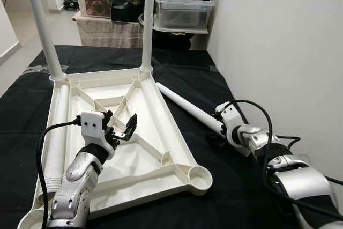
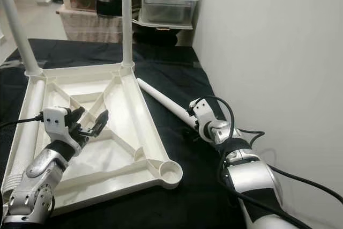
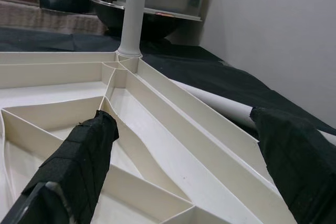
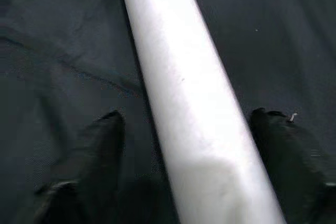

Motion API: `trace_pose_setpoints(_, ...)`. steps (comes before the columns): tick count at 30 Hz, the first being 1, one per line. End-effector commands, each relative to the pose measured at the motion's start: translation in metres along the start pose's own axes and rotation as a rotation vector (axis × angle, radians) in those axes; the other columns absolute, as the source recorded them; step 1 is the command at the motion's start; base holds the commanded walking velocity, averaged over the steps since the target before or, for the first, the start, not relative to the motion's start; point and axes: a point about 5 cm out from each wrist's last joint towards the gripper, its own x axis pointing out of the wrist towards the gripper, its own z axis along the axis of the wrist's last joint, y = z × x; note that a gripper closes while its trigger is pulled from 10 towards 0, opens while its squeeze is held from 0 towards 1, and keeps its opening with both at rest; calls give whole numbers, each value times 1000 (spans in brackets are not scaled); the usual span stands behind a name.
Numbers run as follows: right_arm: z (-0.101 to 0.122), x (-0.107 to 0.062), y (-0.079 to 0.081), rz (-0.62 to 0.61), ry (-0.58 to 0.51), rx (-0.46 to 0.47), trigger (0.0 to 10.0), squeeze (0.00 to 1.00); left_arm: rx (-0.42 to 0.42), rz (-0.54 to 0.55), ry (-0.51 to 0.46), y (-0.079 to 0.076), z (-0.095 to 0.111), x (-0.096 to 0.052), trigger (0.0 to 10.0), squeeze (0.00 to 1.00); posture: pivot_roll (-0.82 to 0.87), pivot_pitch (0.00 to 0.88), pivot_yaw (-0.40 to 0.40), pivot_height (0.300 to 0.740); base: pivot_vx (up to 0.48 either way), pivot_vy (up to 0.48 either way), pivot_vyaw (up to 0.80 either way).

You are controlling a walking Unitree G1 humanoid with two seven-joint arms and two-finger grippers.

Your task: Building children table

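Loose table leg (image 1: 185,106) lies flat on the black cloth (image 1: 225,186), just right of the upturned tabletop (image 1: 177,148), long axis running diag. from far-left (near the far-right socket corner) to near-right. Its near end sits in the right gripper (image 4: 184,129), so the right arm is far nearer to it than the left. In the right wrist view the fingers (image 4: 105,140) straddle the tube w/ a gap each side: open, not yet clamped, tube between them and pointing straight away along the gripper. Next move, I'd judge: close on the leg, lift and tip it upright, carry it to the empty round socket (image 1: 199,175) at the tabletop's near-right corner, which lies left and nearer than the gripper. Left gripper (image 1: 119,127) hovers over the ribbed underside near the middle, fingers spread, holding nothing; could steady the top. Two legs (image 1: 147,20) stand upright in the far corners. Another tube (image 1: 56,132) lies along the tabletop's left edge inside the rim. Far off, a shelf w/ a clear lidded tub (image 1: 182,12), contents not readable.
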Motion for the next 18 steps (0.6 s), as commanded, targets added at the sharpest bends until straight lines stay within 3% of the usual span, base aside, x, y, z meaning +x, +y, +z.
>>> trace_pose_setpoints(1, -19, 3, 7, 57, 67, 49, 0, 0, 9, -9, 20, -1, -3, 0, 10000, 0, 34, 0, -115, 740, 0, 0, 0)
trace_pose_setpoints(6, -27, 5, 15, 111, 99, 49, 0, 0, 9, -5, 26, 0, -5, -2, 10000, 0, 26, 0, -117, 740, 0, 0, 0)
trace_pose_setpoints(13, -31, 8, 29, 237, 122, -35, 0, 0, 11, -12, 34, -3, -7, 0, 10000, 0, 13, 0, -113, 740, 0, 0, 0)
trace_pose_setpoints(18, 1, 6, 31, 296, -24, 6, 0, 0, 10, -8, 33, -2, -6, 1, 10000, 0, 8, 0, -112, 740, 0, 0, 0)
